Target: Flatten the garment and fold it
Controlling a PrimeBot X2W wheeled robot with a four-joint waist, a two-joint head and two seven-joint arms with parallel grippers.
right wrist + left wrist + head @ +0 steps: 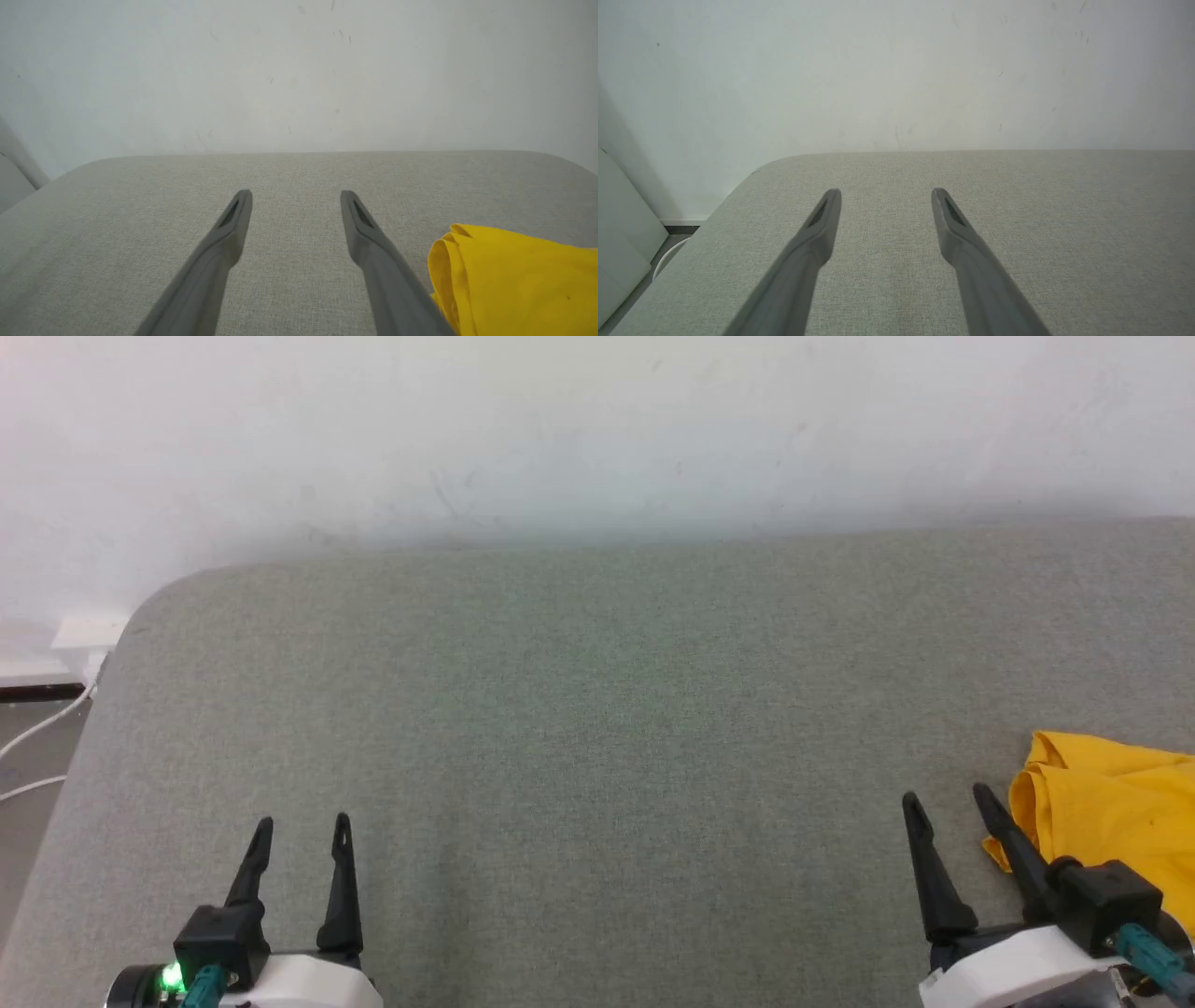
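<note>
Left gripper [303,819] and right gripper [945,795] both have jaws spread, empty. The shirt [1111,812] is bunched just beside the right one, so a grab might pinch several layers at once.

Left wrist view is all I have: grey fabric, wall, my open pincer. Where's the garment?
Observer: The garment lies bunched at the right edge of the head view, on the grey fabric surface. The frame cuts part of it off.
Operator: Is the right pincer on it?
Observer: No grip. The right pincer is open with nothing between its fingers. The cloth sits just beside its right finger, and I cannot tell whether they touch.
Operator: Any of it flat?
Observer: Not that I can see. The right wrist view shows the near edge rolled into folds, plain yellow, with no print showing.
</note>
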